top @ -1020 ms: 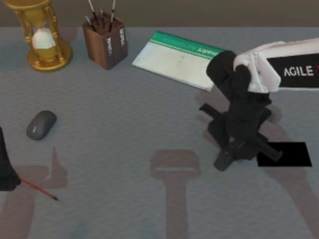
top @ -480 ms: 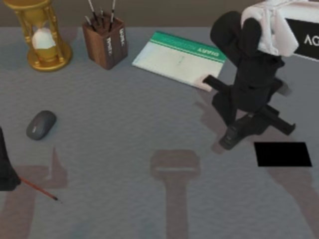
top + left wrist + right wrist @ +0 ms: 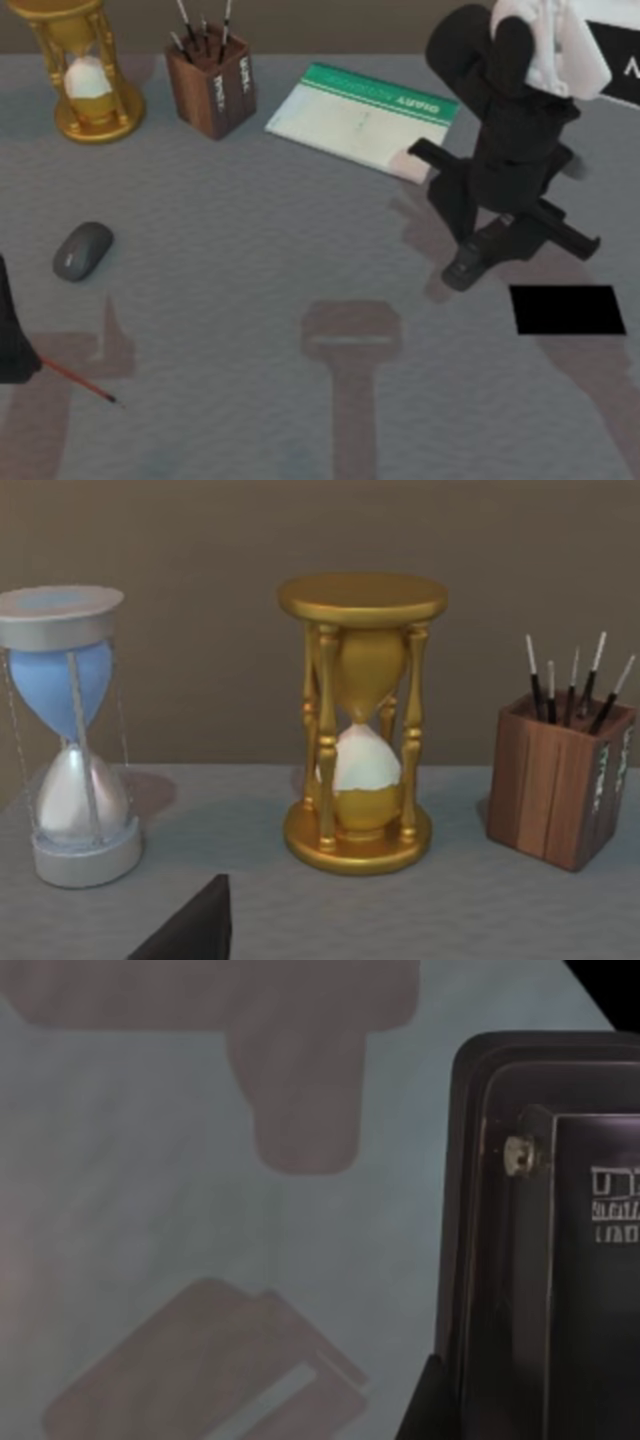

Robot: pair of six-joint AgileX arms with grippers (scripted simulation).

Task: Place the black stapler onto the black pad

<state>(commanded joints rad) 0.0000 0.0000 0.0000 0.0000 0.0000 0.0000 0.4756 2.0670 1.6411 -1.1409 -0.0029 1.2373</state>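
Observation:
My right gripper is shut on the black stapler and holds it in the air over the right half of the table. The stapler's lower end hangs toward the left of the black pad, which lies flat and fully uncovered near the right edge. In the right wrist view the stapler is a large dark body with a small metal rivet, and grey table lies beneath it. My left gripper is parked at the left edge of the top view.
A white green-striped diary lies at the back, just left of the right arm. A dark grey mouse, a gold hourglass, a wooden pen holder and a thin red pencil occupy the left side. A blue hourglass stands beside the gold one.
The right arm has risen and drawn back toward the far right with the stapler in its grip. The black pad, partly covered before, now shows whole.

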